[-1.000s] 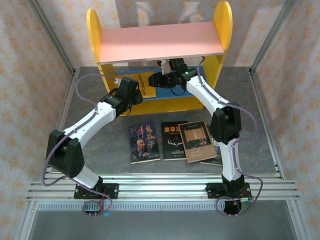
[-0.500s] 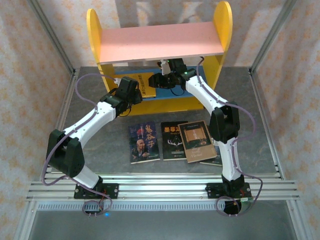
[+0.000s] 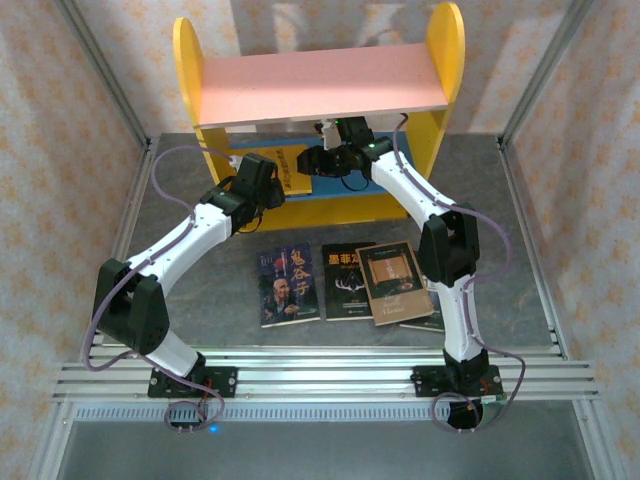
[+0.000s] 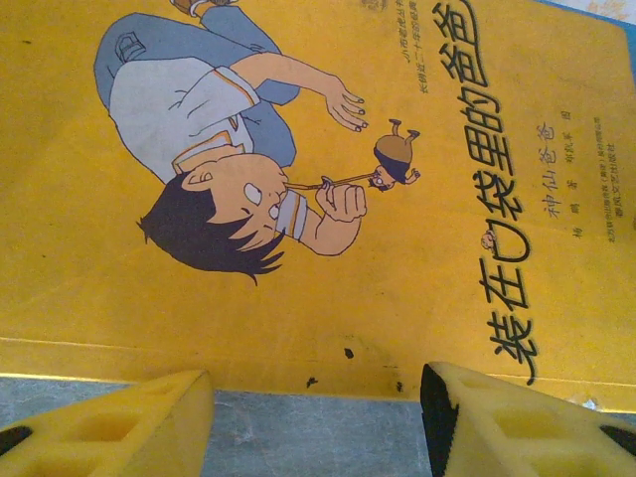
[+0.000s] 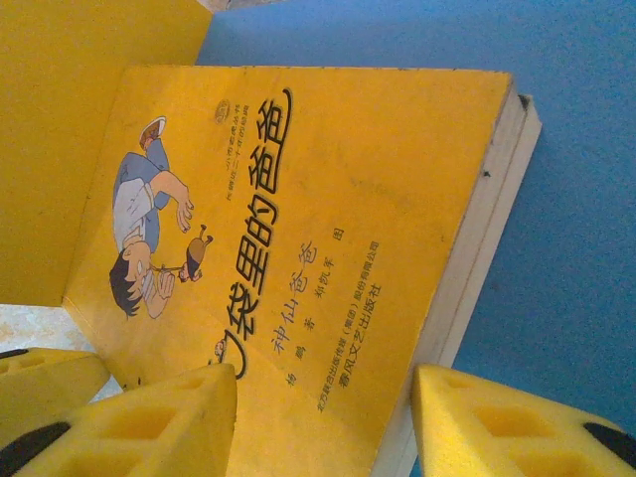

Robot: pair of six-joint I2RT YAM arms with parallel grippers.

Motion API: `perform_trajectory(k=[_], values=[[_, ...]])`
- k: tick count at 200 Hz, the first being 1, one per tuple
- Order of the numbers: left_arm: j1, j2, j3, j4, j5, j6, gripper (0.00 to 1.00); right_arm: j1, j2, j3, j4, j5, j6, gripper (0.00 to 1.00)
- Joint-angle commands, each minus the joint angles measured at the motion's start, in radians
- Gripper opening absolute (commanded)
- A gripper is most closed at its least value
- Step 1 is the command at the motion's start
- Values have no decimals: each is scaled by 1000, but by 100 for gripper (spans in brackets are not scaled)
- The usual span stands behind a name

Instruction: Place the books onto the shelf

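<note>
The yellow book [image 3: 283, 166] is lying flat on the shelf's [image 3: 320, 85] blue board [image 5: 576, 199], toward 10 o'clock under the pink top. Four more books [image 3: 350, 282] are waiting on the surface [image 3: 200, 290] at 6 o'clock. The left claw [image 4: 313, 397] is gaping about halfway and gripping nothing, the book's long edge running crosswise just beyond its tips. The right claw [image 5: 326, 397], also half open and empty, is straddling a short edge from 3 o'clock. Both are close, but the right looks nearer to nudge it.
</note>
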Motion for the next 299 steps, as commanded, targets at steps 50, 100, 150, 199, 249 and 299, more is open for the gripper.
perform_trajectory(k=[50, 100, 150, 199, 249, 299], values=[[14, -99, -29, -7, -7, 6, 58, 9, -3, 34, 25, -17, 3, 52], [15, -208, -97, -64, -18, -35, 58, -23, -65, -29, 34, 15, 16, 56], [13, -405, -309, -113, 6, -113, 58, -28, -272, -313, 75, 65, -11, 58], [-54, -652, -578, -107, 23, -217, 58, 13, -561, -764, 206, 185, 74, 58], [-156, -725, -759, -87, 14, -317, 58, 206, -683, -1080, 336, 356, 219, 57], [-179, -702, -858, 44, 74, -324, 59, 333, -610, -1135, 386, 459, 271, 53]])
